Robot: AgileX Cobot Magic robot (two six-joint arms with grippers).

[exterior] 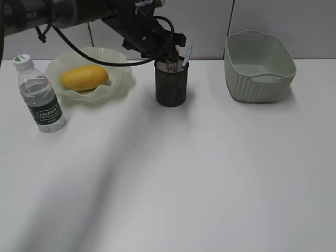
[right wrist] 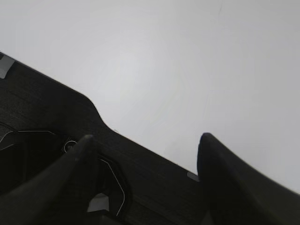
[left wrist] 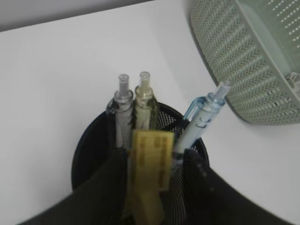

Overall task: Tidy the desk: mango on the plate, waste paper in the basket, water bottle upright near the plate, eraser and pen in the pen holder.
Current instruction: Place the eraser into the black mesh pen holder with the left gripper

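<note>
I see my left tool letting go of a pale yellow rectangular eraser inside the black metal-mesh pen holder. My right tool hangs wide over the white worktop.

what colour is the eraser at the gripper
Pale yellow eraser, being let go by the left gripper in the pen holder; clearest in the left wrist view.

Noted behind the work surface: grey wall panels divided by 1 dark vertical seam; also, in the pen holder, 2 upright pens, one clear-grey, one yellowish.
</note>
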